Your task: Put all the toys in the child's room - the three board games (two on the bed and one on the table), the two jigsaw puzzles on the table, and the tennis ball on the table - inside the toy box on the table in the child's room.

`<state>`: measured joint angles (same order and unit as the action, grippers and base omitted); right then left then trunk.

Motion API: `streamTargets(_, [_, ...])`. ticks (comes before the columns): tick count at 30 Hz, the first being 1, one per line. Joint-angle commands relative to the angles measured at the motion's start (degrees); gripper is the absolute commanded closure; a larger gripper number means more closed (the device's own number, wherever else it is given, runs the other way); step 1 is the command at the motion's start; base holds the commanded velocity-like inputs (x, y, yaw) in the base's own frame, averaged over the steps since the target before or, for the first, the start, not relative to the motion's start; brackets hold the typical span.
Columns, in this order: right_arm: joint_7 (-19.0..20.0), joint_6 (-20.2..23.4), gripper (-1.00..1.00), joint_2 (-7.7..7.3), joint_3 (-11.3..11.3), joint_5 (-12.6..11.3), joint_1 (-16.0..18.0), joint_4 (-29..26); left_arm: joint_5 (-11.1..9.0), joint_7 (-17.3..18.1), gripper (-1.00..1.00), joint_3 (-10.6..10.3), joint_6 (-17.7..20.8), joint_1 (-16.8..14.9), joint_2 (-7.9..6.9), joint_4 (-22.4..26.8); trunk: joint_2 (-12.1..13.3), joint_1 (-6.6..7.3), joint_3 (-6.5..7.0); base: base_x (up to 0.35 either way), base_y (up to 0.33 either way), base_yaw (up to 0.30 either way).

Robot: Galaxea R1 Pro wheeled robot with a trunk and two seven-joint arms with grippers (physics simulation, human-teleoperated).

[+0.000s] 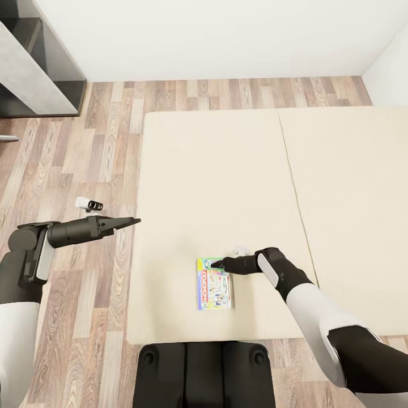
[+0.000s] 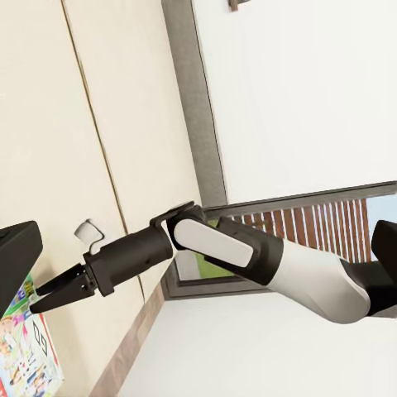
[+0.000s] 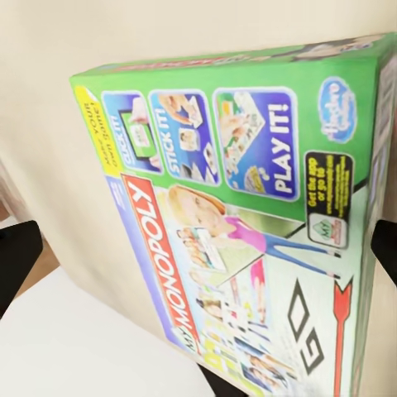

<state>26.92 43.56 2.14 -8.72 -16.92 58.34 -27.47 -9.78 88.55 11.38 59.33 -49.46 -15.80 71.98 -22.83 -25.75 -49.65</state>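
Note:
One board game [image 1: 214,289], a flat green Monopoly box, lies on the cream bed [image 1: 226,170] near its front edge. My right gripper [image 1: 217,263] is low over the box's far end, fingers open. In the right wrist view the board game [image 3: 240,215] sits close up between the two spread fingers [image 3: 16,260]. The left wrist view shows the right gripper [image 2: 37,299] from the side, just above the board game [image 2: 25,356]. Over the floor by the bed's left edge my left gripper [image 1: 135,221] hangs open and empty. The toy box and table are out of view.
My left gripper's small white-and-black camera is over the wood floor left of the bed. A grey-topped unit [image 1: 28,68] stands at the back left. The bed's grey headboard [image 2: 194,107] runs along the white wall. My base [image 1: 204,374] is against the bed's front edge.

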Motion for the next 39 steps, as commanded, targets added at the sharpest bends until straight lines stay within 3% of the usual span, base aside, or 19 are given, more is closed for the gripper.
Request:
streamTargets(1, [0.0, 0.2, -1.0, -0.03, -0.2, -0.1, 0.0, 0.0, 0.0, 0.2, -1.0, 0.0, 0.6, 0.0, -0.02, 0.0, -0.1, -0.03, -0.06, 0.0, 0.0, 0.0])
streamTargets(39, [0.0, 0.1, -1.0, 0.18, -0.3, 0.1, -0.1, 2.3, 0.0, 0.3, -1.0, 0.0, 0.6, 0.0, -0.02, 0.0, -0.1, -0.03, -0.06, 0.0, 0.0, 0.0])
